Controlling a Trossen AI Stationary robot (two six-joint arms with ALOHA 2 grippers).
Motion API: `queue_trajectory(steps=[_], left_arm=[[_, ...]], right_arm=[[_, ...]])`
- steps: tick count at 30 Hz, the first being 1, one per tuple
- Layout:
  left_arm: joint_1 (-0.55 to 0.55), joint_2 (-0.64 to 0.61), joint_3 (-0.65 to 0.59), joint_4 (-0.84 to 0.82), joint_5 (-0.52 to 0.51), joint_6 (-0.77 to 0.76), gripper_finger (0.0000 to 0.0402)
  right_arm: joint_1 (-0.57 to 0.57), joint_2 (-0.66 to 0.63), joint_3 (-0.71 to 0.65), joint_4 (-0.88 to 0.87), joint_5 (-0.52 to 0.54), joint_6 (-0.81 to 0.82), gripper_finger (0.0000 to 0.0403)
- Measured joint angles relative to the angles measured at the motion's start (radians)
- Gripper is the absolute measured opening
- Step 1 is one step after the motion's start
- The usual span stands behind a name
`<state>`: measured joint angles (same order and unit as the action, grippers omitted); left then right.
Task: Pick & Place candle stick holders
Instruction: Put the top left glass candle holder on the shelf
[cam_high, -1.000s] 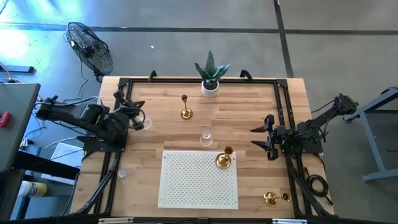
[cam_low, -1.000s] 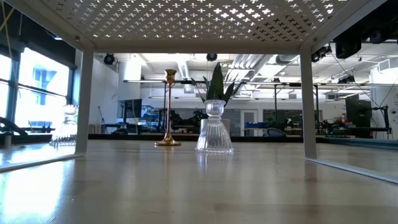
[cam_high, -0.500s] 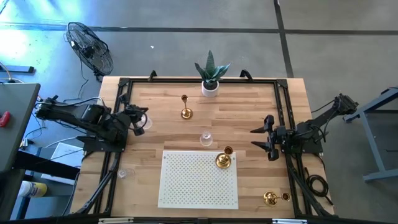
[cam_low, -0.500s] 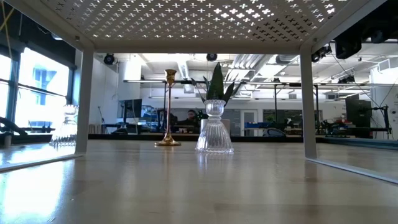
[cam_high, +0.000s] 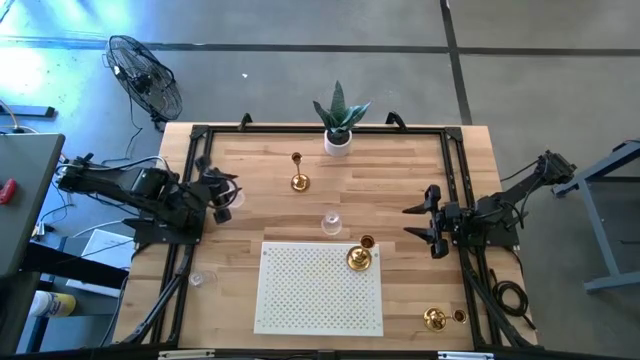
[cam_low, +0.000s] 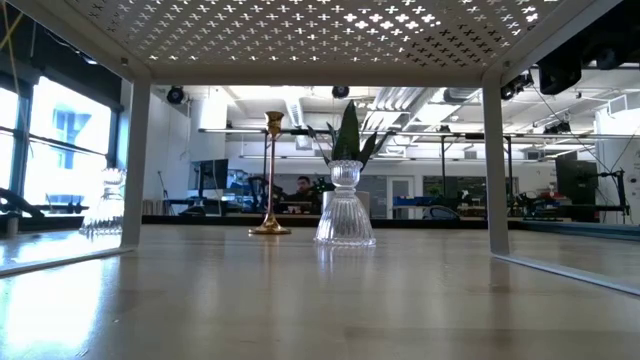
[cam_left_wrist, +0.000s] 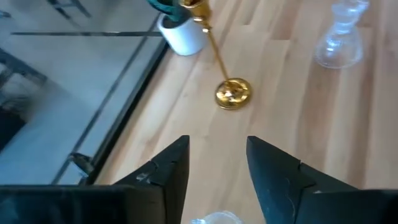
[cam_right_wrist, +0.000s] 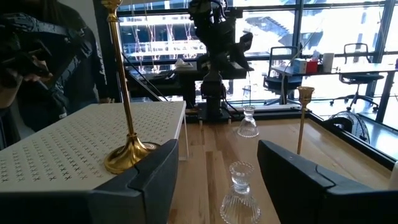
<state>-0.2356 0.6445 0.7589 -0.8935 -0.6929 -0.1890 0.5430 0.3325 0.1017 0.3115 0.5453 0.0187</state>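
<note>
In the high view the left gripper (cam_high: 222, 190) sat at the left-centre of the frame, its fingers spread apart and gripping nothing. A clear glass holder (cam_high: 231, 197) stood just beside them (the left wrist view showed only a glassy top low between the two fingers). The likeliest trouble lay there: if the arm drew back at a slant, a finger could clip the glass and tip or roll it.

The right gripper (cam_high: 432, 222) waited at the right-centre, jaws wide and empty.

One brass holder (cam_high: 360, 258) stood on the white perforated platform (cam_high: 320, 295), close to its upper-right corner. With so thin a stem, a nudge there could have sent it over the edge.

The others were scattered across the table:
- a tall brass one (cam_high: 298, 181) at upper centre
- a glass one (cam_high: 331, 222) in the middle
- another brass one (cam_high: 434, 318) at lower right
- a faint glass one (cam_high: 197, 279) at lower left, easy to misjudge because it was so clear
</note>
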Motion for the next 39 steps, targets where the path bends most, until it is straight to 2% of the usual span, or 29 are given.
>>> queue_trajectory(steps=[9,14,16,19,25,31,39], left_arm=[[0.009,0.175,0.025,-0.044,0.007,-0.049,0.0159],[0.103,0.315,0.140,-0.338,0.063,-0.398,0.0159],[0.141,0.357,0.172,-0.456,0.096,-0.488,0.0159],[0.189,0.408,0.194,-0.527,0.147,-0.492,0.0159],[0.250,0.465,0.200,-0.455,0.282,-0.417,0.0159],[0.319,0.520,0.200,-0.442,0.303,-0.415,0.0159],[0.396,0.561,0.200,-0.438,0.391,-0.379,0.0159]], right_arm=[[0.000,0.000,0.000,0.000,0.002,0.000,0.0211],[0.000,0.000,0.000,0.000,0.002,0.000,0.0212],[0.000,0.000,0.000,0.000,0.003,0.000,0.0211],[0.000,0.000,0.000,0.000,0.003,0.000,0.0213],[0.000,0.000,0.000,0.000,0.002,0.000,0.0211],[0.000,0.000,0.000,0.000,0.001,0.000,0.0212],[0.000,0.000,0.000,0.000,-0.002,0.000,0.0212]])
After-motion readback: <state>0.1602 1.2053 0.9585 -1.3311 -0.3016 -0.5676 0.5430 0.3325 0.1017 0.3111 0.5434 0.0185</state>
